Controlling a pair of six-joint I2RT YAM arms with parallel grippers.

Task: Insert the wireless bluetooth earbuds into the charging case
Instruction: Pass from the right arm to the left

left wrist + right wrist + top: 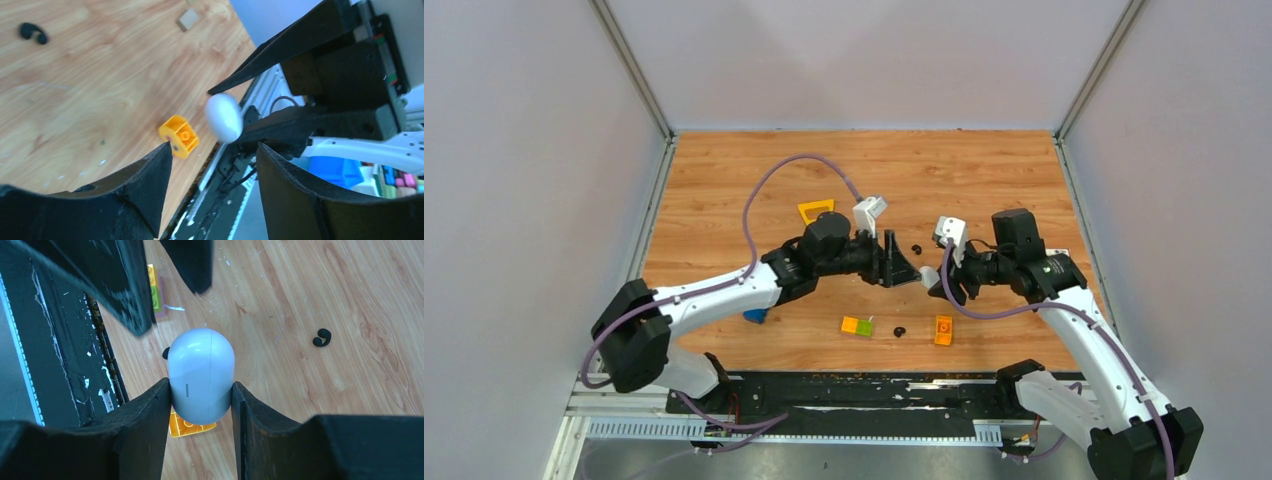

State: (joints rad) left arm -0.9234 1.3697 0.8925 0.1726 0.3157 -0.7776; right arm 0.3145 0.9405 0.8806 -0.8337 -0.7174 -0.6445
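Observation:
My right gripper (201, 385) is shut on the charging case (201, 375), a smooth white oval with its lid closed, held above the wooden table. In the left wrist view the case (223, 117) hangs just beyond my left gripper (214, 150), which is open with nothing between its fingers. From above, the two grippers (911, 270) (951, 282) meet tip to tip at mid-table. One black earbud (916, 248) lies just behind them, and shows in both wrist views (322, 337) (33, 32). Another black earbud (899, 332) lies in front.
An orange brick (943, 330) lies below the held case (192, 426). An orange and green brick (857, 326) is near the front, a yellow triangular piece (816, 211) behind the left arm, a blue piece (754, 316) under it. Grey walls enclose the table.

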